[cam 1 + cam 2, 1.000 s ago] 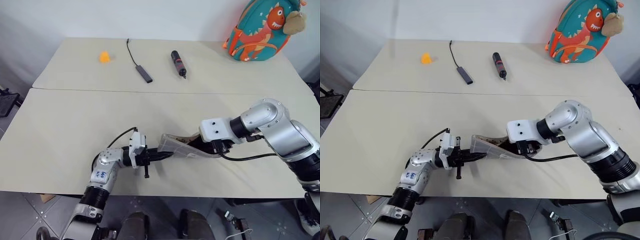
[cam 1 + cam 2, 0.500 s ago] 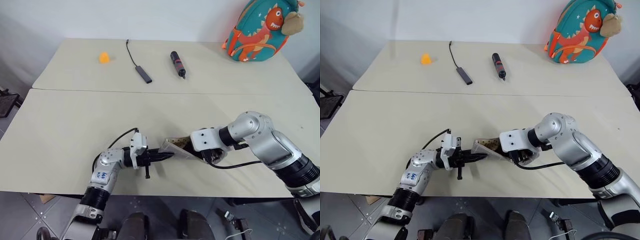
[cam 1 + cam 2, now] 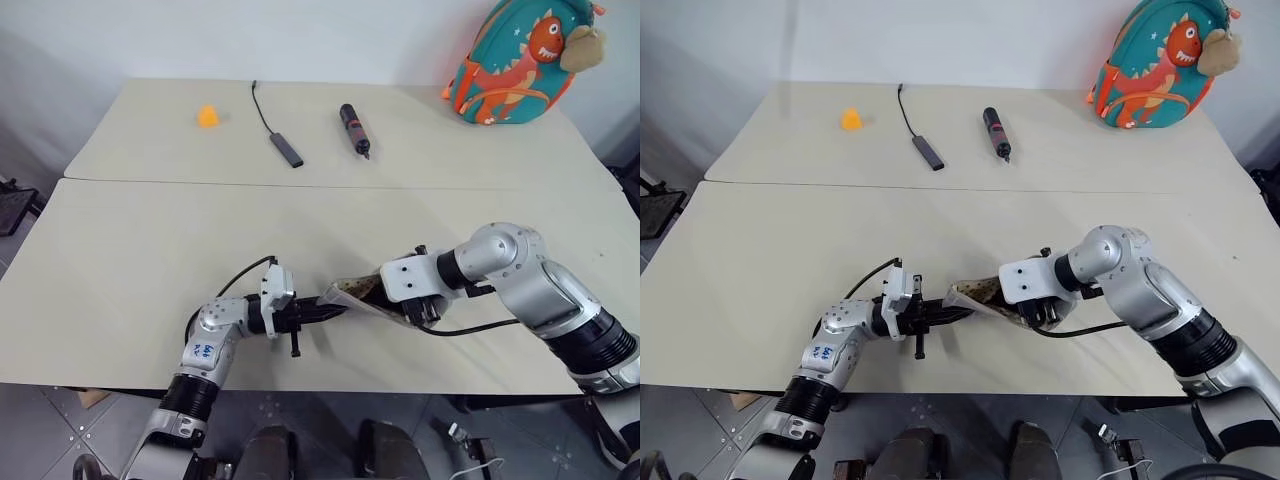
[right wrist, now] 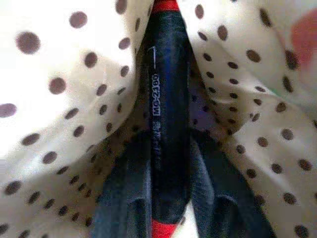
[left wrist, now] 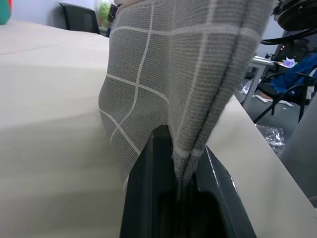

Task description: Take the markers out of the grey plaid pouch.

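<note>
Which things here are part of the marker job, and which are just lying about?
In the job:
- grey plaid pouch, its end pinched in the left pincer
- black and red marker inside the pouch, between the right pincer fingers

Lying about, on the far table:
- orange object
- black cable with adapter
- black marker
- dinosaur backpack

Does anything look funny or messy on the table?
Nothing is spilled or broken. The grey plaid pouch is held up off the table, pinched at one end by the left gripper, with the right gripper inside it around a black and red marker.
</note>
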You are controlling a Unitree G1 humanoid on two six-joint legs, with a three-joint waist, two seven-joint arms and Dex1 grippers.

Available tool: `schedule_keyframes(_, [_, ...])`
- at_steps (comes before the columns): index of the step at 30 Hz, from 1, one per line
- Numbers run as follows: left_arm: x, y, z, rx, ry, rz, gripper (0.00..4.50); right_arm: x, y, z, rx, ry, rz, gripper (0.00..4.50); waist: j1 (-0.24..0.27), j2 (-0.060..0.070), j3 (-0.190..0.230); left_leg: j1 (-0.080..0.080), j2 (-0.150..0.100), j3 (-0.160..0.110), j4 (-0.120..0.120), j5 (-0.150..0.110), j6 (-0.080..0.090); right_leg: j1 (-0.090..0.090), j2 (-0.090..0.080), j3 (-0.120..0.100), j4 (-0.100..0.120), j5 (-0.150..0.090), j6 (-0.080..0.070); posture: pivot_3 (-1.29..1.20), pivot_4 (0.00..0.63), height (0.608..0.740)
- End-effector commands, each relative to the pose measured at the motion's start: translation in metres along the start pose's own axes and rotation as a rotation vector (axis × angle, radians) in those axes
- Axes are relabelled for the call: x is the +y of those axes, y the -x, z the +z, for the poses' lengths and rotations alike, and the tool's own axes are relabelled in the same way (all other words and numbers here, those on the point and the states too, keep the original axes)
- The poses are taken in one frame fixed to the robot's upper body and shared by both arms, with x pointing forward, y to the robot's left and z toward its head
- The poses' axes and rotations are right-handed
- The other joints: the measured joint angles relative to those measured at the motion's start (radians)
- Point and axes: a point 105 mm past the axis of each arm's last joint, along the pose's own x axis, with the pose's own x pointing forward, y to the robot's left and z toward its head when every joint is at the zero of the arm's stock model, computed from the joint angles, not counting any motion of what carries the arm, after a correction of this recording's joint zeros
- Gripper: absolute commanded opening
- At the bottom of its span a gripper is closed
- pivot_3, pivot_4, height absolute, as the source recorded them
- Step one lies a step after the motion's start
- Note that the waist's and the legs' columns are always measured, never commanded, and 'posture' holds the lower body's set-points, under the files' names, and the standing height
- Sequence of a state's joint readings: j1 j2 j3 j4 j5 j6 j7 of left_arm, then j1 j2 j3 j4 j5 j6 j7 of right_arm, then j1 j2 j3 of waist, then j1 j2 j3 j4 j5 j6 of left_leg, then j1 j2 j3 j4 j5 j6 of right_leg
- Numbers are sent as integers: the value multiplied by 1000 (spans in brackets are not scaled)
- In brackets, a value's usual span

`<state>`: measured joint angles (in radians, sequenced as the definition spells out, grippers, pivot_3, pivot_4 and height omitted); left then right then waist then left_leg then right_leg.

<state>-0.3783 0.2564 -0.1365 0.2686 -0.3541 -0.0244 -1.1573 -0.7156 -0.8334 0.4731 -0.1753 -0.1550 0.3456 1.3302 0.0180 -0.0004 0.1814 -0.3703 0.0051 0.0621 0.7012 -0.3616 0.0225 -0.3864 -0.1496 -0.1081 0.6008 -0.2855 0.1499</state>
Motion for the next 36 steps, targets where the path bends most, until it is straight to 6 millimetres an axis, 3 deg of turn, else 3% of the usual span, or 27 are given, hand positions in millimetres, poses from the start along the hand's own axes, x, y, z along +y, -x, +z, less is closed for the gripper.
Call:
schedule_keyframes(1, [-2, 3, 1, -3, 1, 5, 0, -1, 6, 5, -84, -6, -24, 591, 0, 0, 0, 0, 0, 0, 0, 0, 0, 0, 0, 0, 0, 0, 0, 0, 150, 740])
schedule_keyframes(15, [0, 6, 0, 3, 8, 28, 0, -14, 50, -5, -358, -19, -143, 590, 1, 0, 0, -1, 0, 1, -1, 0, 0, -1, 0, 0, 0, 0, 0, 0, 150, 740])
schedule_keyframes(18, [-1, 7, 0, 3, 8, 31, 0, -25, 62, -11, -447, -152, -212, 591, 2, 0, 0, -1, 0, 1, -1, 0, 0, -1, 0, 0, 0, 0, 0, 0, 150, 740])
schedule_keyframes(21, [-1, 9, -1, 5, 10, 36, 0, -22, 78, -7, -601, -196, -195, 590, 2, 0, 0, -1, 0, 0, -1, 0, 0, -1, 0, 0, 0, 0, 0, 0, 150, 740])
schedule_keyframes(28, [1, 11, 0, 6, 12, 43, 0, -8, 88, 19, -764, -198, -106, 590, 0, 0, 0, -1, 1, -1, -1, 0, 0, -1, 0, 0, 0, 0, 0, 0, 150, 740])
schedule_keyframes(31, [3, 11, 2, 2, 12, 45, 0, -14, 97, 34, -888, -263, -129, 590, 0, 0, 0, -1, 2, -5, -1, 0, 0, -2, 0, 0, 0, 0, 0, 0, 150, 740])
schedule_keyframes(36, [3, 11, 4, 3, 10, 41, 0, -31, 131, 48, -1111, -470, -181, 590, 3, 0, 0, -1, 6, -7, -1, 0, 0, -2, 0, 0, 0, 0, -1, 0, 150, 740])
